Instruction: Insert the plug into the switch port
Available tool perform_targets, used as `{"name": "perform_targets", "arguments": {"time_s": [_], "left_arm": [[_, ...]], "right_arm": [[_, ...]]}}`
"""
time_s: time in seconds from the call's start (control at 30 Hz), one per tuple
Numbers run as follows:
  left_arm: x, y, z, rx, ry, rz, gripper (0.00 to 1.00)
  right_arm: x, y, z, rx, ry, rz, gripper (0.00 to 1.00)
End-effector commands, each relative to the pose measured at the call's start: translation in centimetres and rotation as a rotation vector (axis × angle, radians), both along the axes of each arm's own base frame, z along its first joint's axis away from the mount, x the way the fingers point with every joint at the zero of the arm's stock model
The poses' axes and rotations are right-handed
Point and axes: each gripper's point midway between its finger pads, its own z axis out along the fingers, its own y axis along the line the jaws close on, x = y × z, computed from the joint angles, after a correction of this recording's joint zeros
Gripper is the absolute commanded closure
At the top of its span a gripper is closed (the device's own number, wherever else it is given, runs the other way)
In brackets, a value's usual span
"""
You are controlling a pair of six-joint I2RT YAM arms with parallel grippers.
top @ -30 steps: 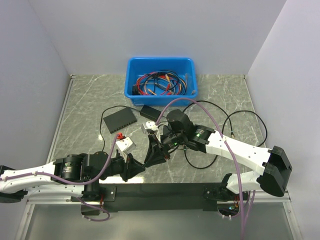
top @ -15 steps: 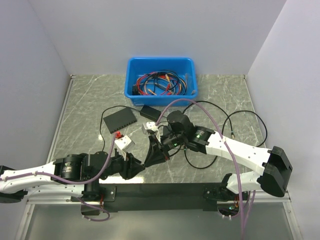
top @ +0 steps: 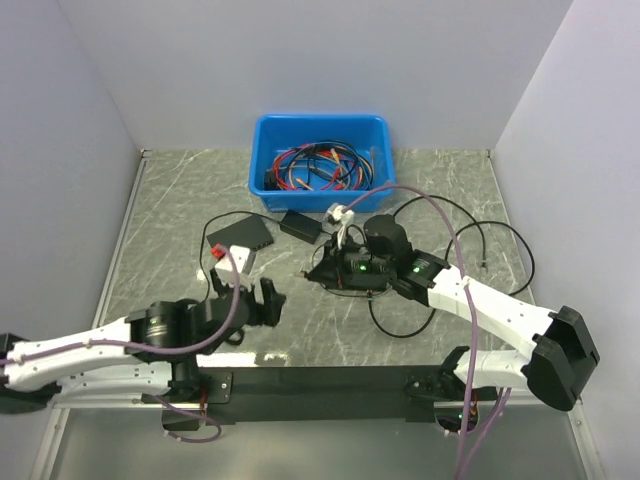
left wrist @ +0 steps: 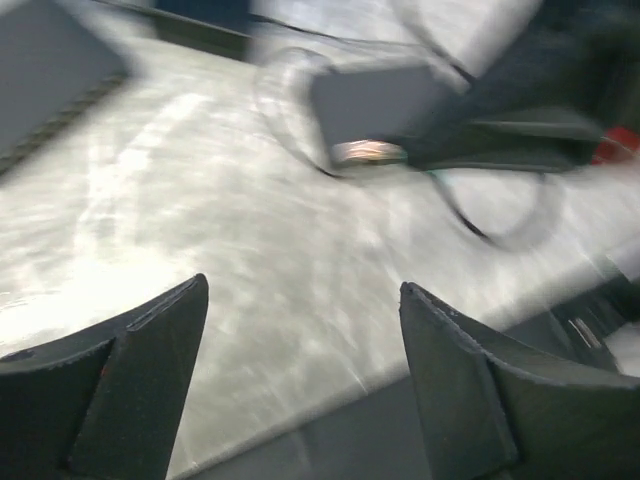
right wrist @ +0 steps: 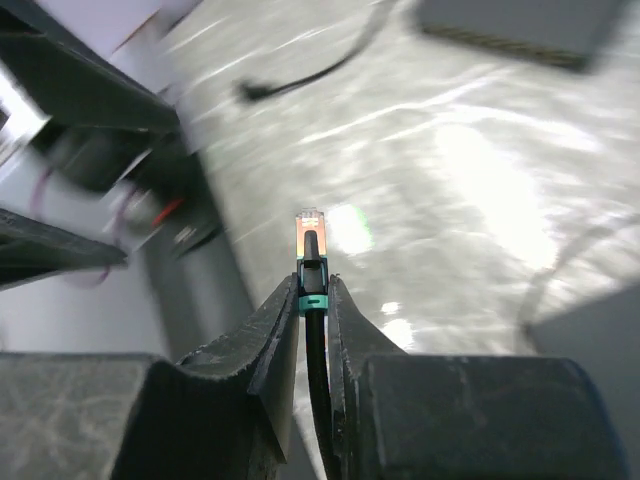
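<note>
My right gripper (right wrist: 312, 282) is shut on the thin black cable just behind the plug (right wrist: 310, 228), whose brass-coloured tip sticks out past the fingertips above a teal band. In the top view the right gripper (top: 318, 272) hovers over the table middle, to the right of the dark grey switch (top: 240, 235). The switch (right wrist: 510, 30) lies at the upper right of the right wrist view, apart from the plug. My left gripper (left wrist: 302, 285) is open with nothing between its fingers; in the top view the left gripper (top: 272, 300) sits low, left of the right one. The switch (left wrist: 50, 80) is blurred in the left wrist view.
A blue bin (top: 322, 140) of red, blue and black cables stands at the back. A small black adapter (top: 300, 224) lies just in front of it. The black cable (top: 500, 235) loops over the right side of the table. A loose cable end (right wrist: 250, 92) lies near the arm bases.
The left gripper has opened and moved toward the back of the table and slightly left, away from the right gripper. The right gripper has moved toward the back and slightly right, with the plug.
</note>
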Motion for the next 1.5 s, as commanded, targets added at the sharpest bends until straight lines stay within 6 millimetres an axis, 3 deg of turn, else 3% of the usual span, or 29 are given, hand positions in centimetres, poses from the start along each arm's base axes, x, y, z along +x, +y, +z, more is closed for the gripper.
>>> {"name": "perform_targets", "arguments": {"time_s": [0.0,0.07,0.13,0.17,0.2,0.23,0.27,0.3,0.37,0.4,0.43,0.47,0.5,0.67,0.7,0.87,1.1,1.27,1.47], "left_arm": [[4.8,2.5,-0.1,0.033,-0.018,0.255,0.17],[7.8,4.1,-0.9,0.054,0.01,0.322,0.19],[10.5,4.9,-0.4,0.02,-0.001,0.388,0.2],[12.4,7.1,-0.3,0.005,0.0,0.488,0.2],[13.5,7.0,-0.9,-0.006,0.03,0.492,0.2],[15.0,7.1,-0.3,-0.056,0.013,0.512,0.21],[16.5,8.6,-0.6,-0.067,0.021,0.568,0.21],[17.8,8.5,-1.9,-0.054,0.052,0.574,0.22],[20.2,9.2,-1.6,-0.062,0.055,0.607,0.25],[22.0,9.6,-2.4,-0.031,0.07,0.631,0.26],[22.3,9.3,-3.9,0.002,0.103,0.62,0.27],[23.7,9.7,-3.3,-0.01,0.087,0.633,0.27],[24.7,9.8,-4.9,0.019,0.115,0.636,0.27],[29.0,12.1,-5.9,0.042,0.121,0.693,0.29],[29.6,12.4,-7.3,0.072,0.15,0.703,0.29],[31.7,13.4,-9.8,0.117,0.206,0.708,0.31],[32.7,13.4,-14.2,0.108,0.295,0.67,0.33],[31.7,12.7,-16.2,0.068,0.347,0.646,0.35],[29.8,12.3,-17.0,0.035,0.366,0.623,0.36]], "right_arm": [[3.7,-1.7,1.2,0.022,-0.038,-0.252,1.0],[3.9,-1.9,0.9,0.025,-0.031,-0.269,1.0],[3.7,-1.9,0.8,0.026,-0.027,-0.262,1.0],[3.8,-2.1,0.6,0.025,-0.02,-0.273,1.0],[3.9,-2.1,0.6,0.027,-0.017,-0.28,1.0],[3.8,-2.1,0.5,0.027,-0.012,-0.283,1.0],[3.6,-2.2,0.4,0.032,-0.006,-0.283,1.0],[3.5,-2.2,0.3,0.034,0.001,-0.279,1.0],[3.1,-2.5,0.0,0.033,0.01,-0.278,1.0],[2.9,-2.7,-0.2,0.03,0.014,-0.276,1.0],[2.8,-2.8,-0.5,0.024,0.017,-0.278,1.0],[2.7,-2.9,-0.3,0.028,0.015,-0.28,1.0],[2.5,-3.0,-0.5,0.026,0.018,-0.279,1.0],[1.9,-3.5,-0.8,0.028,0.021,-0.274,1.0],[1.9,-3.6,-0.8,0.028,0.021,-0.275,1.0],[1.8,-3.8,-1.0,0.024,0.013,-0.282,1.0],[1.7,-4.2,-1.5,0.012,0.017,-0.289,1.0],[1.6,-4.6,-1.7,0.007,0.015,-0.301,1.0],[1.6,-4.7,-1.4,0.013,0.007,-0.304,1.0]]}}
